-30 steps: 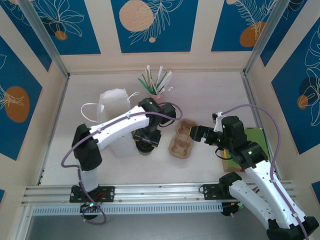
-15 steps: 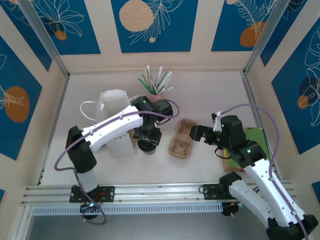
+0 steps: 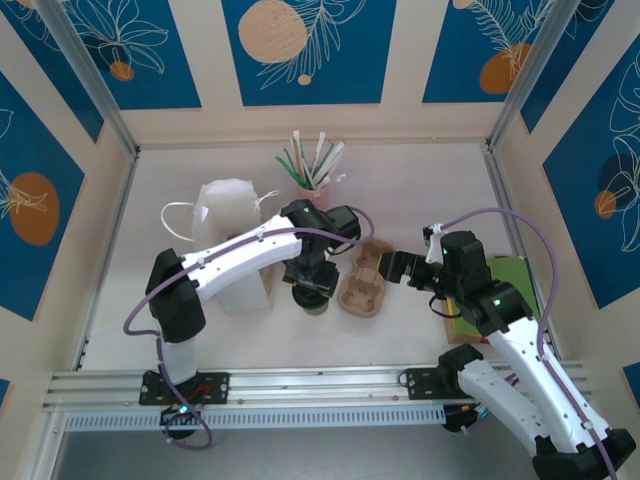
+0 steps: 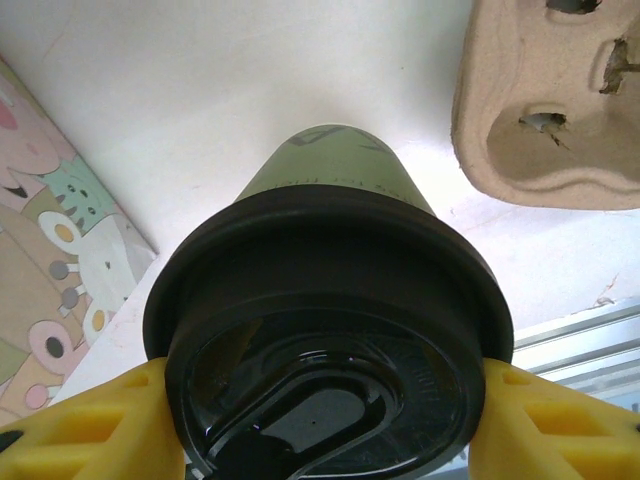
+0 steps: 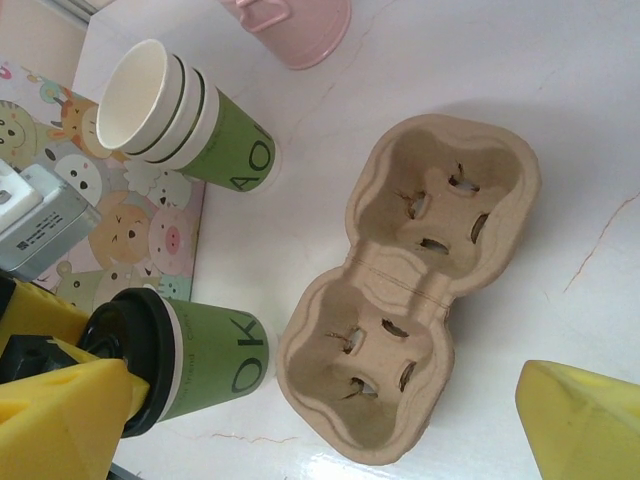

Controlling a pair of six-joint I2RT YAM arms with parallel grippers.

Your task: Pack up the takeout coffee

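Left tool [image 4: 325, 410]: I have it partly closed, yellow fingers [image 4: 95, 425] squeezing both sides of the black lid [image 4: 330, 300] | takeout coffee [image 5: 205, 365]: green cup, standing up, just beside the left of the brown cup tray [image 5: 410, 290], mid counter [image 3: 420, 190] | Right tool [image 3: 392, 266]: wide open, holding nothing, at the tray's right side

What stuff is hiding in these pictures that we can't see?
1. Inside the coffee cup: left wrist view, its black lid covers it.
2. Pink cup: right wrist view, cut off by the top edge.
3. Green thing: top view, the right arm covers part; cannot tell what it is.
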